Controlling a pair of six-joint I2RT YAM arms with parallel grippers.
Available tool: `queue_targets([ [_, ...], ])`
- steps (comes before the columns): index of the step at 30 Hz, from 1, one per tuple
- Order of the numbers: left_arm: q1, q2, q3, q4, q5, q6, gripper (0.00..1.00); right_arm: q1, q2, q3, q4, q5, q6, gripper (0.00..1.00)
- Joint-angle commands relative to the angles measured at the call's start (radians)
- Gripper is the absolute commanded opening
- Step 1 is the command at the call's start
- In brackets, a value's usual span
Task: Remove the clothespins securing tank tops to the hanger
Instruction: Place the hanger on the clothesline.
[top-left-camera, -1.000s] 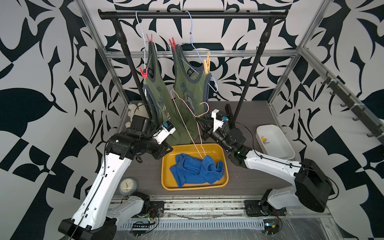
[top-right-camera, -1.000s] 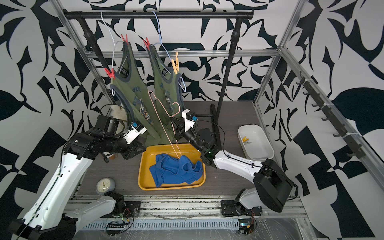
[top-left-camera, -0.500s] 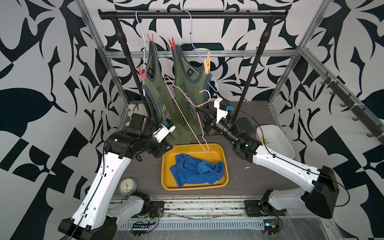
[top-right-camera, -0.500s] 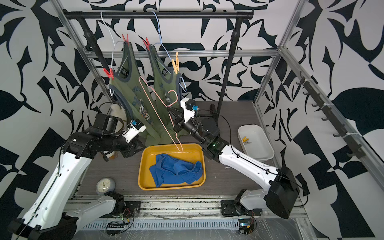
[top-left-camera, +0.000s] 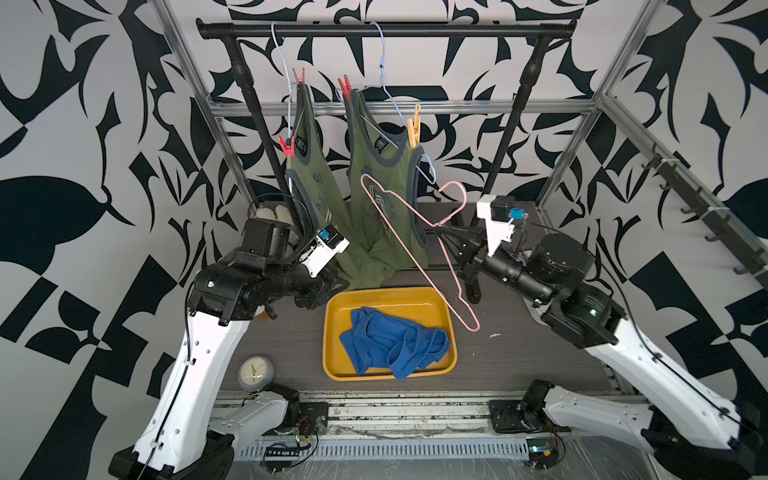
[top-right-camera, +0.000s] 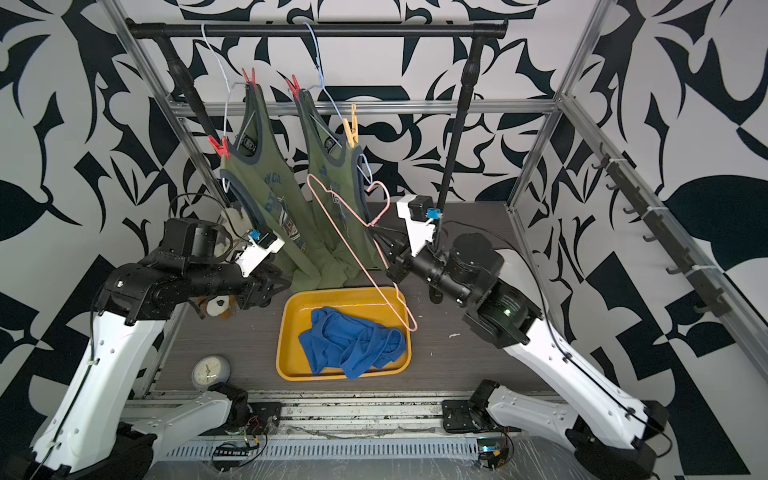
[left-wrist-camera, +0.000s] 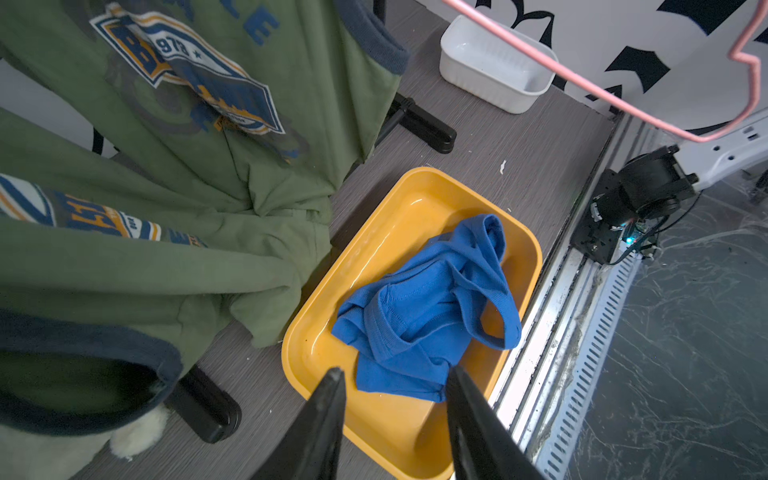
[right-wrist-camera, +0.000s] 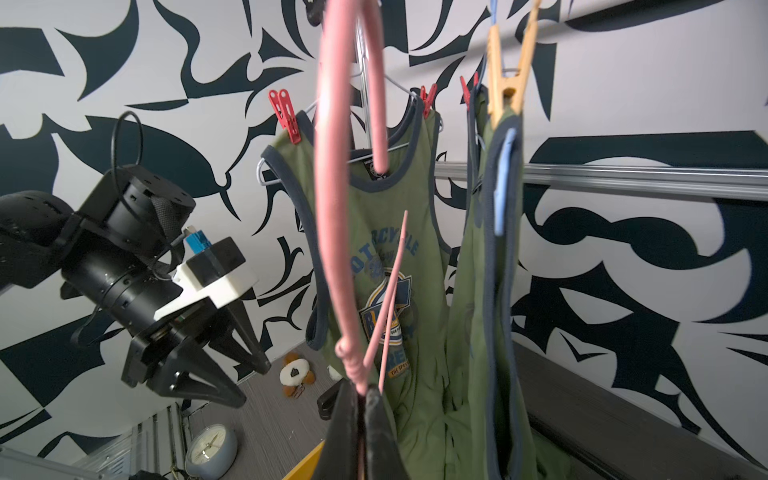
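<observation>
The right gripper (right-wrist-camera: 365, 392) is clenched on the twisted neck of the pink hanger (right-wrist-camera: 326, 208), which carries no shirt. A second ago that hanger dangled low, its bottom corner dipping into the yellow tray (top-left-camera: 328, 332). Now it is lifted and swung to the tray's right, with only its lowest bend hanging just past the tray's right rim.

The left gripper (left-wrist-camera: 395, 372) hovers by the tray's back left corner, jaws parted a little wider than before and holding nothing. The blue tank top (top-left-camera: 395, 340) lies crumpled in the tray (so that one is freed, I judge, and its empty hanger is being carried off).

Behind the tray the two olive tank tops (top-left-camera: 374, 187) hang with their hems pooling on the table (top-left-camera: 519, 353), pinned by three red clothespins (top-left-camera: 298, 77) and one yellow clothespin (top-left-camera: 413, 126). That leaves four to pull.

The grey wood-grain table also carries a small clock (top-left-camera: 255, 372) at the tray's front left and a white tub (left-wrist-camera: 494, 70) beyond its right side. Bold black-and-white patterned walls close in the cell.
</observation>
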Motion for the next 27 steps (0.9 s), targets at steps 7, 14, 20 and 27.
queue_targets([
  [7, 0.002, 0.02, 0.111, 0.001, 0.072, -0.068, 0.46, 0.005, -0.1, 0.09, -0.444, 0.134, 0.072, 0.0],
  [14, 0.003, 0.029, 0.125, 0.028, 0.018, -0.113, 0.48, 0.005, -0.044, 0.23, -0.672, 0.369, 0.096, 0.0],
  [20, 0.002, 0.04, 0.139, 0.05, -0.027, -0.139, 0.5, 0.005, 0.057, 0.384, -0.72, 0.47, 0.062, 0.0],
  [27, 0.002, 0.031, 0.126, 0.063, -0.029, -0.132, 0.51, 0.005, 0.112, 0.489, -0.655, 0.461, -0.025, 0.0],
])
